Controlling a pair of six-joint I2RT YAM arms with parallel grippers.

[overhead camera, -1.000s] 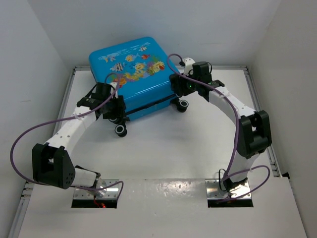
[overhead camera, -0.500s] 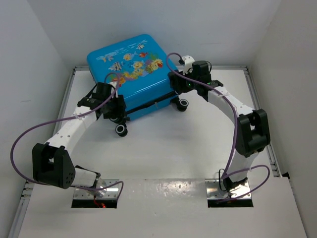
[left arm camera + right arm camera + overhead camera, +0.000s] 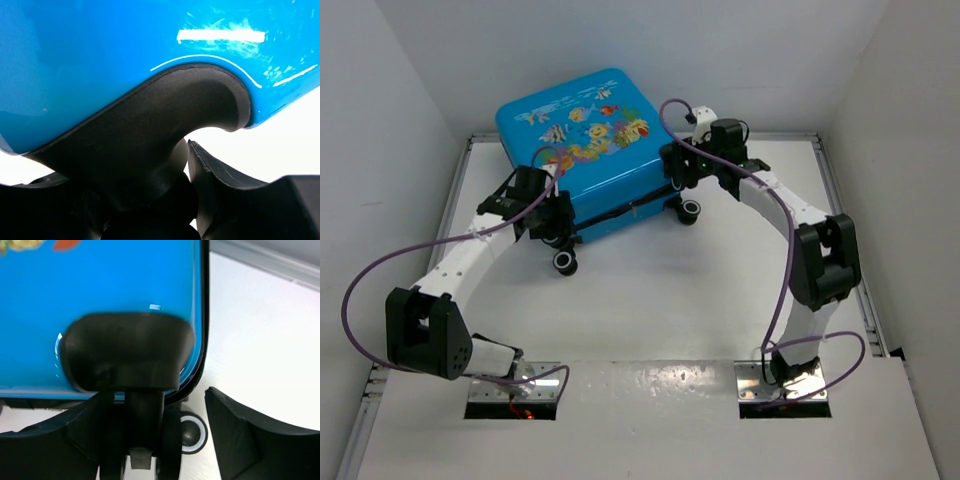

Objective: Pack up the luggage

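The luggage [image 3: 580,130] is a bright-blue suitcase with fish prints, lying closed and flat at the back of the table, wheels toward me. My left gripper [image 3: 552,222] is at its near-left corner. In the left wrist view the blue shell [image 3: 100,50] fills the top and my left gripper [image 3: 150,170] is closed around the black wheel mount [image 3: 165,115]. My right gripper [image 3: 678,178] is at the near-right corner. In the right wrist view my right gripper [image 3: 155,405] is open and straddles the wheel stem [image 3: 145,415] below the shell [image 3: 100,275].
Two small black wheels [image 3: 564,262] [image 3: 690,211] stick out from the suitcase's near edge; one white-rimmed wheel [image 3: 192,432] rests on the white table [image 3: 650,300]. White walls enclose the table on the left, back and right. A metal rail [image 3: 270,262] runs behind the suitcase.
The suitcase has shifted slightly to the left and back. My right gripper has moved a little back. The left arm has barely moved.
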